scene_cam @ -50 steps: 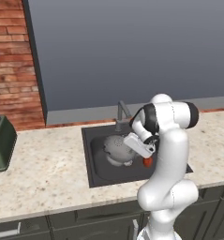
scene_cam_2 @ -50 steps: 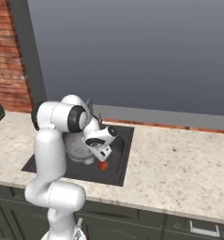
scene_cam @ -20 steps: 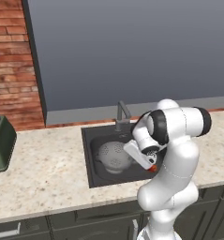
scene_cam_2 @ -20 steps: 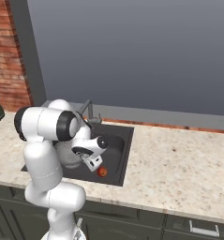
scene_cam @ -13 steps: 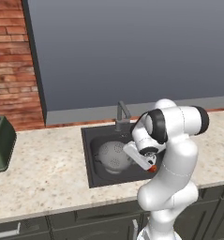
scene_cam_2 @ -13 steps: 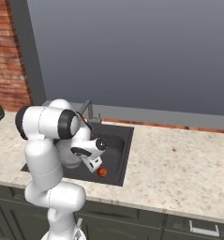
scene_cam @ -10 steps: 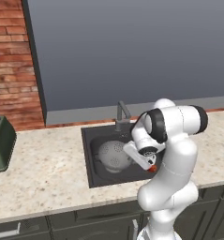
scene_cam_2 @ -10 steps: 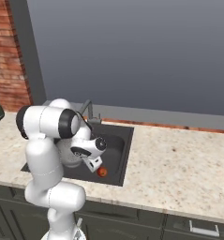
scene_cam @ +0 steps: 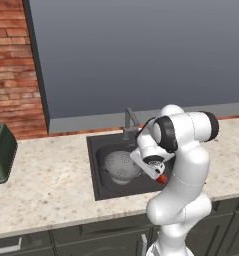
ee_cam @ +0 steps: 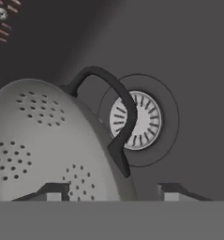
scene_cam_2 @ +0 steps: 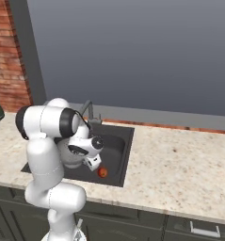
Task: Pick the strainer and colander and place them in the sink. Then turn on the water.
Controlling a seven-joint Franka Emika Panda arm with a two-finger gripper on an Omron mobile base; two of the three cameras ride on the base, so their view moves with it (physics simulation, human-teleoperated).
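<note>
Grey colander newly released, gripper spread.

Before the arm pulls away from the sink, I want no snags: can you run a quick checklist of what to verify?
1. Colander inside the sink: ok.
2. Gripper open, fingers apart: ok.
3. Fingers off the colander's dark handle: cannot tell, one tip sits close to the bowl.
4. Strainer in the sink: cannot tell.
5. Faucet running: not ok, no stream seen.
6. Small red thing near the hand, clear of the path: cannot tell.
</note>
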